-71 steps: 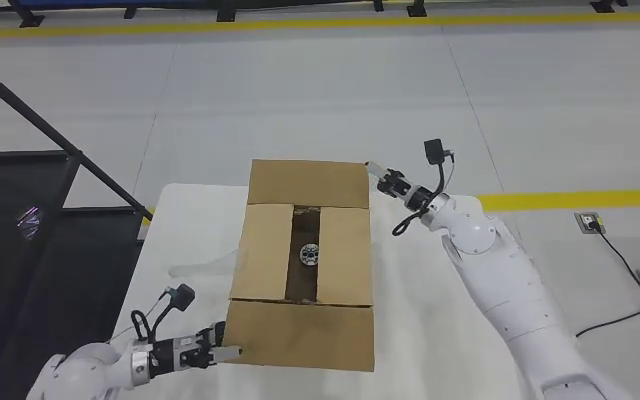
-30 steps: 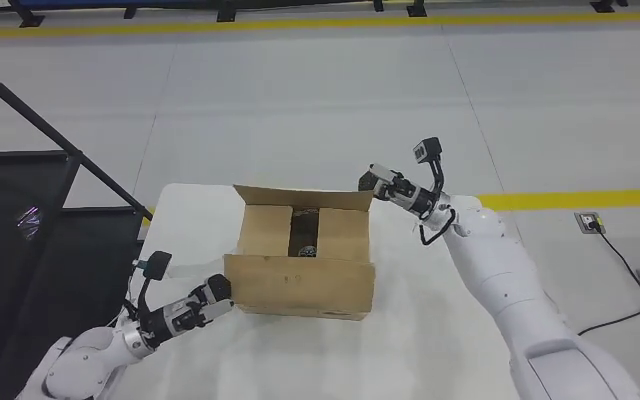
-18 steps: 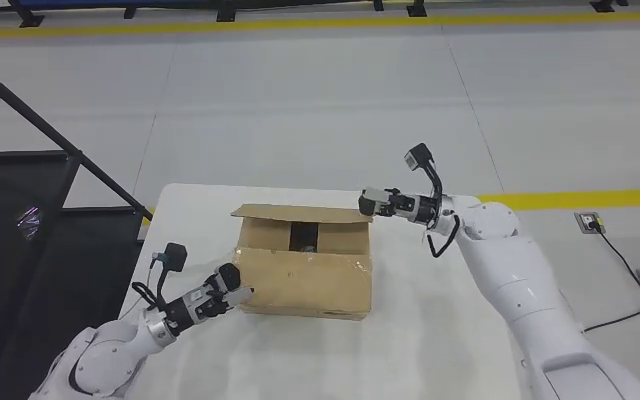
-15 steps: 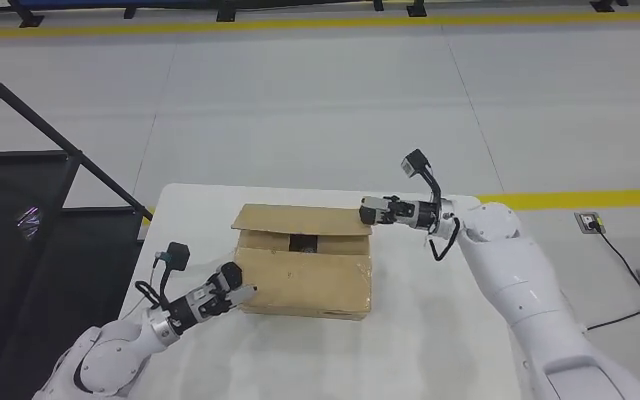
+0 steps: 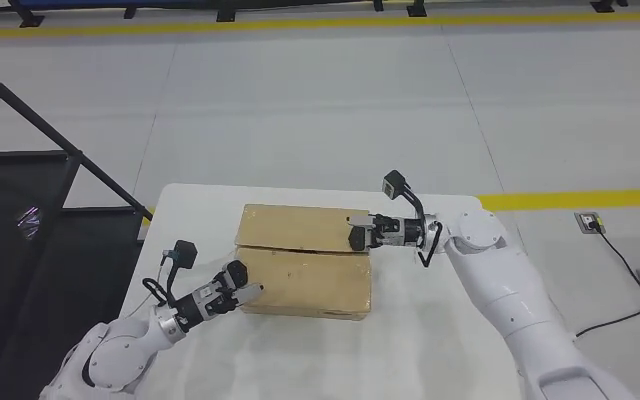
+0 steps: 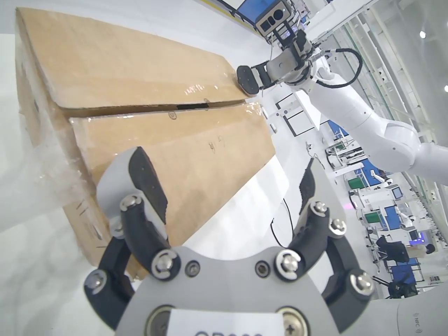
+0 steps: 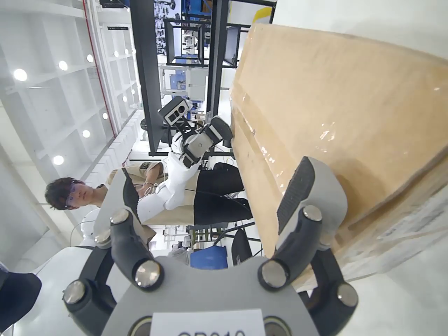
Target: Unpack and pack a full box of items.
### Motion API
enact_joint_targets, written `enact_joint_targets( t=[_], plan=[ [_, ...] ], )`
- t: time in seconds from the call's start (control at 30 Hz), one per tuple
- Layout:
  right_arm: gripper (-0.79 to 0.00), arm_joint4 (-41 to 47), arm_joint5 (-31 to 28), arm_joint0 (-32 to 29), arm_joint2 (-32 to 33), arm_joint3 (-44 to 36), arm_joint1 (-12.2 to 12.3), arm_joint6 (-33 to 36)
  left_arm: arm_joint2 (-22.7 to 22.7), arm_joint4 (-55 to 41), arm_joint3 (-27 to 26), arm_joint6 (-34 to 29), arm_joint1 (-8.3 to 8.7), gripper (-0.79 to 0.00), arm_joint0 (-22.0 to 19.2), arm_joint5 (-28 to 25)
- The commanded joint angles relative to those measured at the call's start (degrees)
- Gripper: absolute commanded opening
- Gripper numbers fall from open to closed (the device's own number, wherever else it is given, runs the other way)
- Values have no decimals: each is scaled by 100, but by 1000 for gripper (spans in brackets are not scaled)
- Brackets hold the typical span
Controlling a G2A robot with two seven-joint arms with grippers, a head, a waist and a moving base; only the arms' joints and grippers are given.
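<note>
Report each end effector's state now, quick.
Left end effector: open, holding nothing, at the brown cardboard box.
Right end effector: open, holding nothing, at the box's top.

Pale floor (image 5: 300, 90) with yellow lines (image 5: 560, 199)

A white rectangular table (image 5: 195, 215) is set on a pale grey floor (image 5: 300, 100). To the table's right, the floor is crossed by a yellow tape line (image 5: 560, 200); a second yellow line (image 5: 300, 22) is seen far behind. A black metal frame with a dark panel (image 5: 50, 270) is placed left of the table. A small white floor socket (image 5: 588, 222) is seen at the right.
</note>
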Motion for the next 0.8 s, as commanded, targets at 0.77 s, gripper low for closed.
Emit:
enact_joint_targets(
  t=[0.77],
  plan=[
    [0,-564,536,-828,155,-1199,219,-603,-1527,-290,66,1064,43,0,892,341]
  ],
)
